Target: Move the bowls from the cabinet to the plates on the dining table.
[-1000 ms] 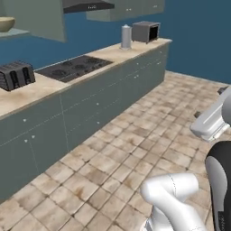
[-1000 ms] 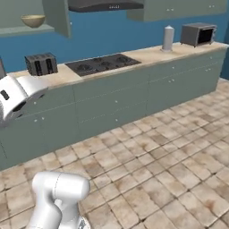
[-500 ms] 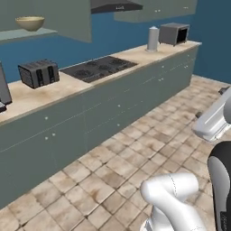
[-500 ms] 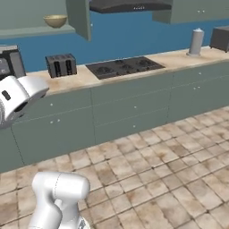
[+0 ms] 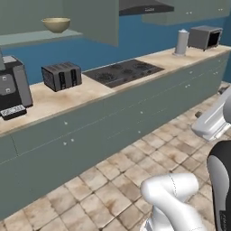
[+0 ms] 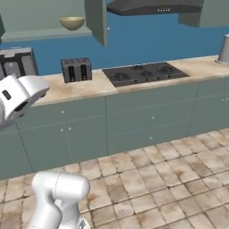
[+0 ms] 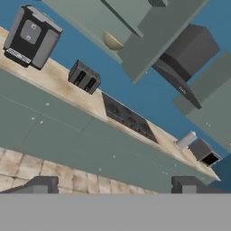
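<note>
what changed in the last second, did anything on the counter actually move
Nothing on the counter moved; the base drove, so the whole scene slid right in both base views. The pale yellowish-olive bowl on the open grey-green cabinet's shelf has come nearer centre, and a black coffee machine entered at the left. The gripper stays open, holding nothing.

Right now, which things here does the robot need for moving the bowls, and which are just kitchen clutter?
For the job:
- pale yellowish-olive round bowl
- grey-green wall cabinet, door open, bowl on its pale shelf
- open two-finger gripper

Just lying about:
- dark slotted toaster
- black coffee machine
- black stovetop
- grey cylindrical canister
- grey toaster oven
</note>
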